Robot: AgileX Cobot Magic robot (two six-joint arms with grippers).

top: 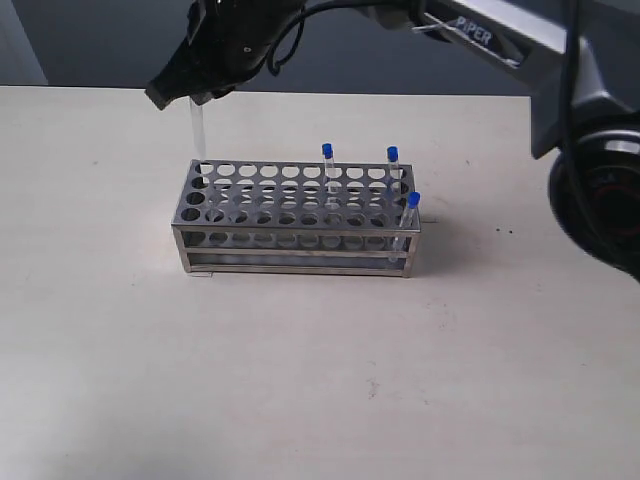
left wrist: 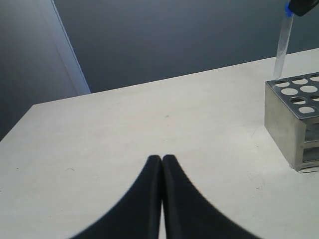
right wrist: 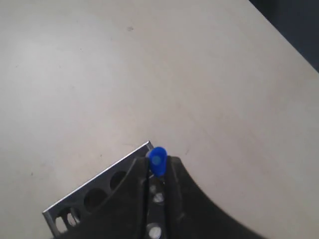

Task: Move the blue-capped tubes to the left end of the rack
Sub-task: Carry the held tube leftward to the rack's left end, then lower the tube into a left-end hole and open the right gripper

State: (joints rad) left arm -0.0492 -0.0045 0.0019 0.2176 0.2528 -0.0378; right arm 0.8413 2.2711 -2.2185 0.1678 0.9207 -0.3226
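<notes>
The silver rack (top: 295, 216) stands mid-table. My right gripper (top: 190, 92) reaches across to its far left corner, shut on a blue-capped tube (top: 198, 130) that hangs upright with its lower end just above or at a corner hole. The tube's blue cap (right wrist: 157, 160) shows pinched between my right gripper's (right wrist: 158, 164) fingers, over the rack (right wrist: 99, 189) corner. Three more blue-capped tubes stand at the rack's right end: one (top: 328, 170), another (top: 393, 168) and a third (top: 410, 225). My left gripper (left wrist: 162, 159) is shut and empty, low over bare table, left of the rack (left wrist: 294, 119); the held tube (left wrist: 283, 45) shows there too.
The table's far edge (top: 300, 92) meets a dark wall behind the rack. The right arm's black base (top: 600, 200) stands at the right side. A pale wall panel (left wrist: 65, 50) rises beyond the table's left corner.
</notes>
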